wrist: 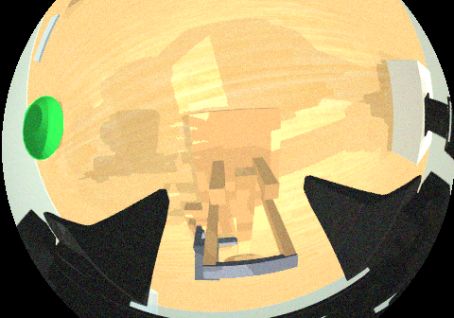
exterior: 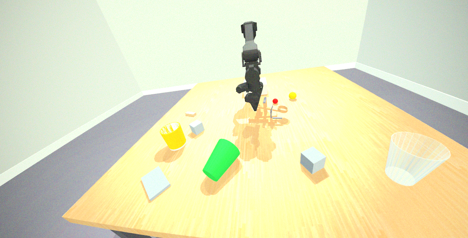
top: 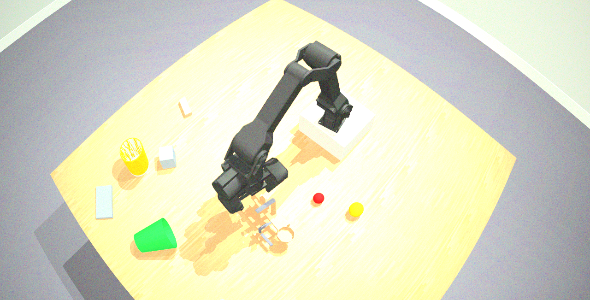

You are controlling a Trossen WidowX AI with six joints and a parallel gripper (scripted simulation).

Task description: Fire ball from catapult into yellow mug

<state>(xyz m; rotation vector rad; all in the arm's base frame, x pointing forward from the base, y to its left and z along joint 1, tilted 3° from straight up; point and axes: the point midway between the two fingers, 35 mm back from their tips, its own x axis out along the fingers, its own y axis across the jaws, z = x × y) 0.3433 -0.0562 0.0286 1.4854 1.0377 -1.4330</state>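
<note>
Jaws wide open, empty, above the catapult (wrist: 242, 237)

Pale green walls (exterior: 202, 14), purple-grey floor (exterior: 49, 177), light wooden table (exterior: 343, 203).

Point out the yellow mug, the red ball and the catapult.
yellow mug (top: 135, 161): top view, on its outer side wall.
red ball (top: 318, 197): top view, on the middle of the ball.
catapult (wrist: 253, 267): wrist view, on the grey crossbar at its near end.
</note>
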